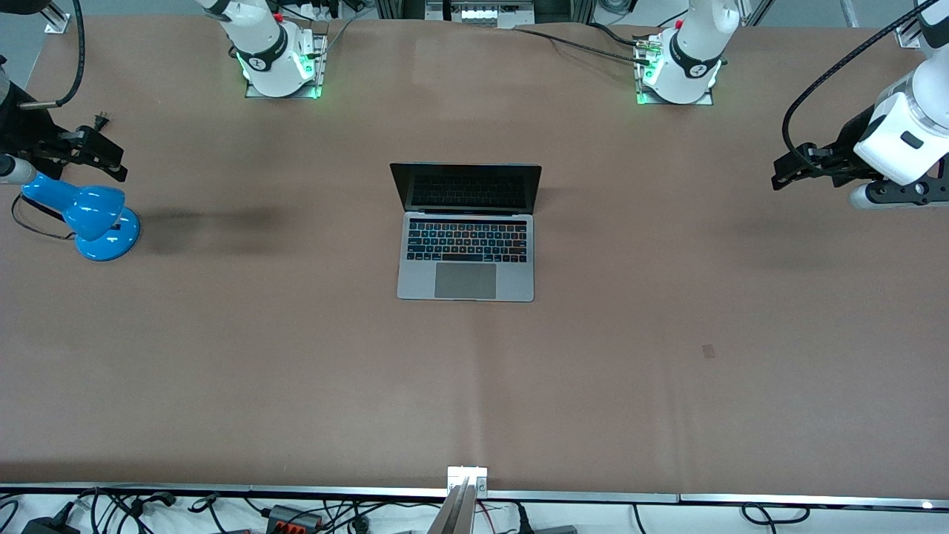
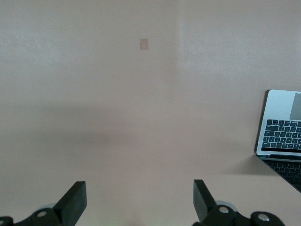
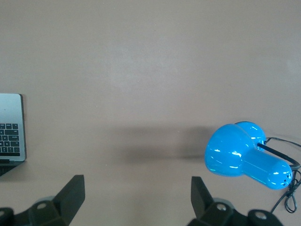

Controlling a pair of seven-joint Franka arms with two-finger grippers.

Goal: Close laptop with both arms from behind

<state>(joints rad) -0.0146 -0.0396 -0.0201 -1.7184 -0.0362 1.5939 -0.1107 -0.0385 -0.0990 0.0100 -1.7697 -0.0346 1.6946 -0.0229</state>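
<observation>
The silver-grey laptop (image 1: pixel 465 252) stands open in the middle of the table, its dark screen upright and facing the front camera. Part of it shows in the left wrist view (image 2: pixel 282 132) and in the right wrist view (image 3: pixel 10 132). My left gripper (image 1: pixel 786 170) hangs open and empty over bare table at the left arm's end, well apart from the laptop; its jaws show wide apart in the left wrist view (image 2: pixel 139 200). My right gripper (image 1: pixel 111 159) is open and empty at the right arm's end, well above the blue lamp and off to its side; it also shows in the right wrist view (image 3: pixel 136 197).
A blue desk lamp (image 1: pixel 93 215) with a black cord lies on the table at the right arm's end, also in the right wrist view (image 3: pixel 244 157). A small tan patch (image 1: pixel 709 351) marks the tablecloth. Cables lie along the table's near edge.
</observation>
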